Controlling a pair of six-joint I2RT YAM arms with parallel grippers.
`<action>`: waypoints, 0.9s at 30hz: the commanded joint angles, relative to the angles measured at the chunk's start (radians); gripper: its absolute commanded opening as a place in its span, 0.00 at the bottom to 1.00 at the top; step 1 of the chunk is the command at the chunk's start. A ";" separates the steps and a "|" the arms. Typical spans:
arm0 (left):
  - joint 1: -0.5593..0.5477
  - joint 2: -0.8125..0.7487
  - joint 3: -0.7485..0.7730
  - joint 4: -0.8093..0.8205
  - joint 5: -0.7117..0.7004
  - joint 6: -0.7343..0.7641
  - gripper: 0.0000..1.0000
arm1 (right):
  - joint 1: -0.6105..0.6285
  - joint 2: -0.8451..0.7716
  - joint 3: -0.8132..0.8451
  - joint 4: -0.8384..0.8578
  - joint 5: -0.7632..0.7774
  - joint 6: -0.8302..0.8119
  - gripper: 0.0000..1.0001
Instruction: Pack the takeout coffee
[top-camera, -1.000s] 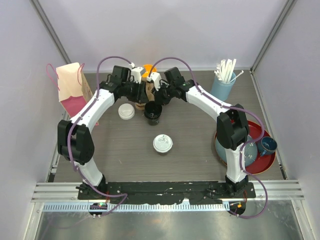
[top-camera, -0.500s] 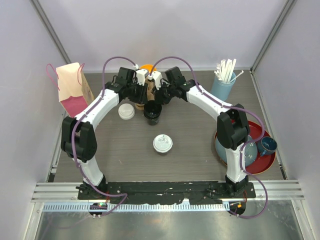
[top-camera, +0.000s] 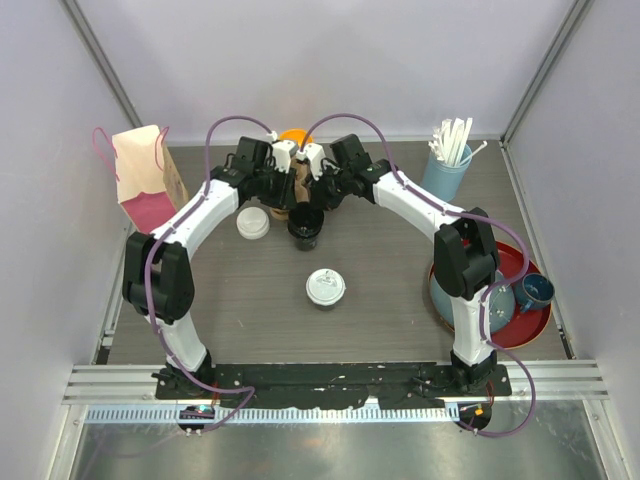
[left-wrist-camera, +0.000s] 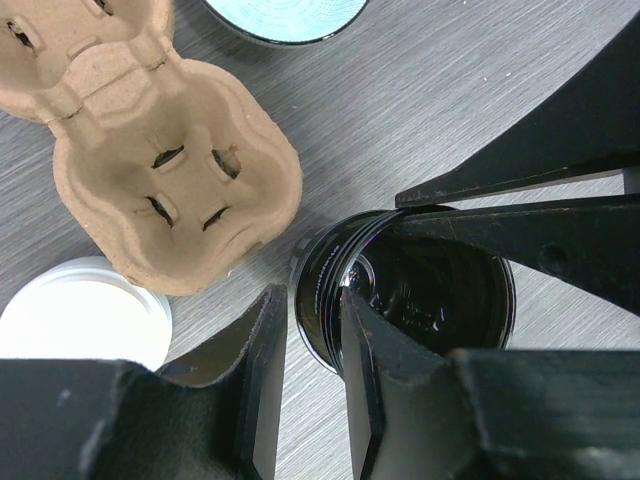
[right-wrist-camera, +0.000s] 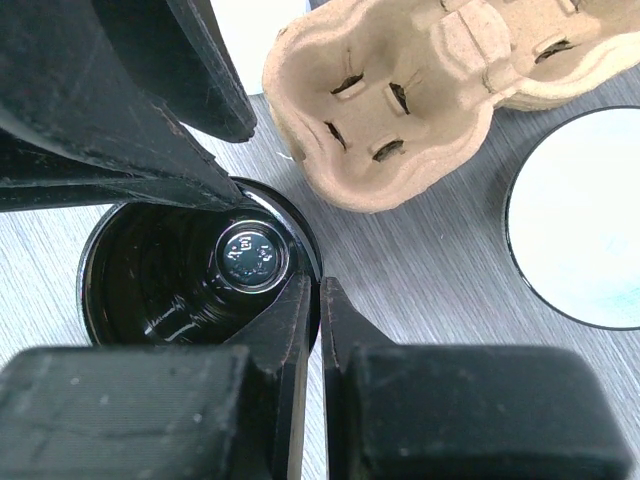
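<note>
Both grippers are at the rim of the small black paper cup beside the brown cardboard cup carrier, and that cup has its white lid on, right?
No: the small black paper cup beside the brown cardboard cup carrier has no lid on. Both wrist views look into its open inside. The rest is right.

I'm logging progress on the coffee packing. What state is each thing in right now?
open cup: upright, lidless
lidded cup: upright, lid on
cup carrier: visible well empty
paper bag: standing
right gripper: shut on the open cup's rim
left gripper: astride that rim, grip unclear
</note>
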 joint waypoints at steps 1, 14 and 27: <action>-0.018 0.012 -0.025 0.023 0.041 0.040 0.32 | 0.004 -0.081 0.014 0.052 -0.030 0.029 0.01; -0.019 0.006 -0.051 0.035 0.058 0.035 0.00 | 0.004 -0.083 0.002 0.059 -0.019 0.040 0.02; -0.019 -0.059 -0.075 0.073 0.084 0.023 0.00 | -0.048 -0.142 0.020 0.061 -0.091 0.133 0.56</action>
